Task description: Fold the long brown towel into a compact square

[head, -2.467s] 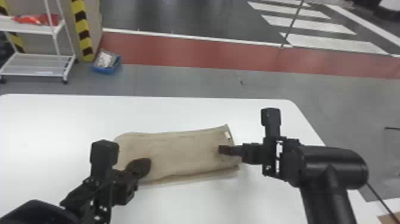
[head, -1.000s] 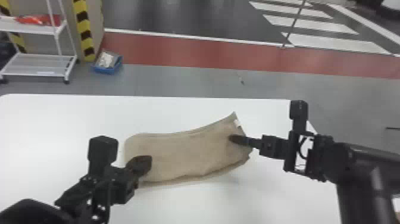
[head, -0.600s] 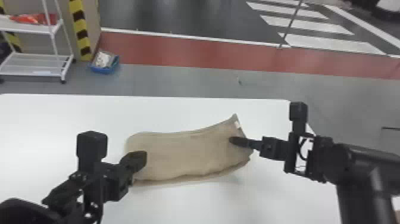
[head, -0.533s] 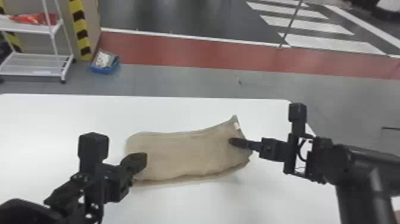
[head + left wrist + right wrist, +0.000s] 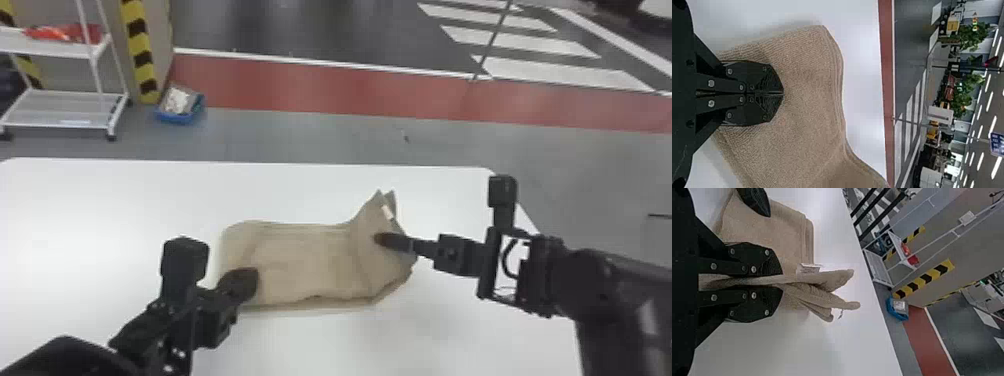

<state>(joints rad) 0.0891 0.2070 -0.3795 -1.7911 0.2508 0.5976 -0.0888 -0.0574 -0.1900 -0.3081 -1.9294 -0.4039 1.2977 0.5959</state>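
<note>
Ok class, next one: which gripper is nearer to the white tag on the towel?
Right. The right gripper has its jaws closed on the towel close to the white tag; the left gripper is near the towel's other end.

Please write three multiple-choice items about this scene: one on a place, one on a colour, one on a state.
1. Where is the blue bin?
A) on the towel
B) on the floor
C) on the cart

2. Which colour is the towel?
A) green
B) black
C) brown

3. How is the right gripper?
A) closed on the towel
B) closed, empty
C) wide open, empty

1 B: it sits beyond the table.
2 C: all views show brown cloth.
3 A: cloth is between its jaws.
</note>
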